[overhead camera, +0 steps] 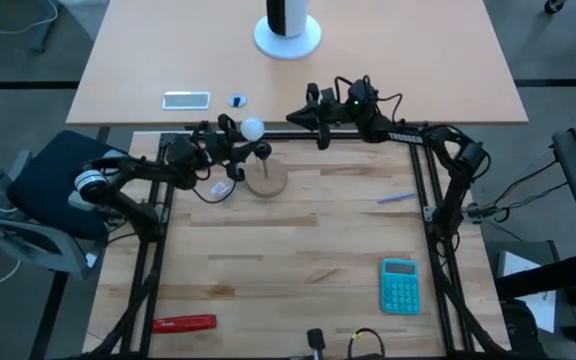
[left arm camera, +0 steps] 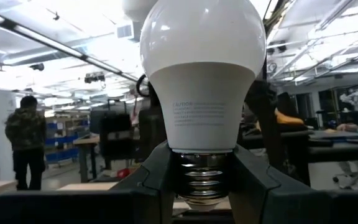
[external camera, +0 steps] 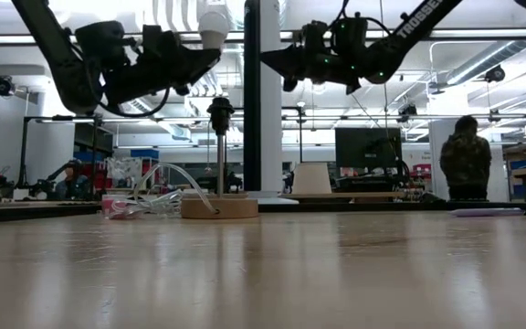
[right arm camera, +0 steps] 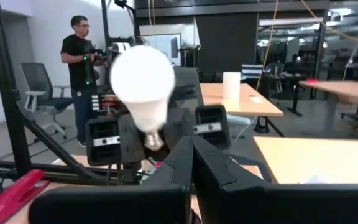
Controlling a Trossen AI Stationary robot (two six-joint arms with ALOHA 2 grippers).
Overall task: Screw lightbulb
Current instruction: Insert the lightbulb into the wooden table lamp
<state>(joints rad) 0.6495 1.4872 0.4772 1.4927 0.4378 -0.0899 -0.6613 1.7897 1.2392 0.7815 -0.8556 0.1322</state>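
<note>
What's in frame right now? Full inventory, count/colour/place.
lightbulb: 1, white with grey screw base, held up in the air by its base in the left gripper
socket stand: 1, round wooden base with dark upright socket, far-left part of the table, below the bulb
clear plastic bag: 1, beside the stand
calculator: 1, teal, near right
red tool: 1, near left corner
pen: 1, purple, right of centre
white cylinder: 1, on round base, far table
people: several, in the room behind
left gripper: shut on the bulb's base, above the stand
right gripper: raised at the far edge, fingers together, facing the bulb
</note>
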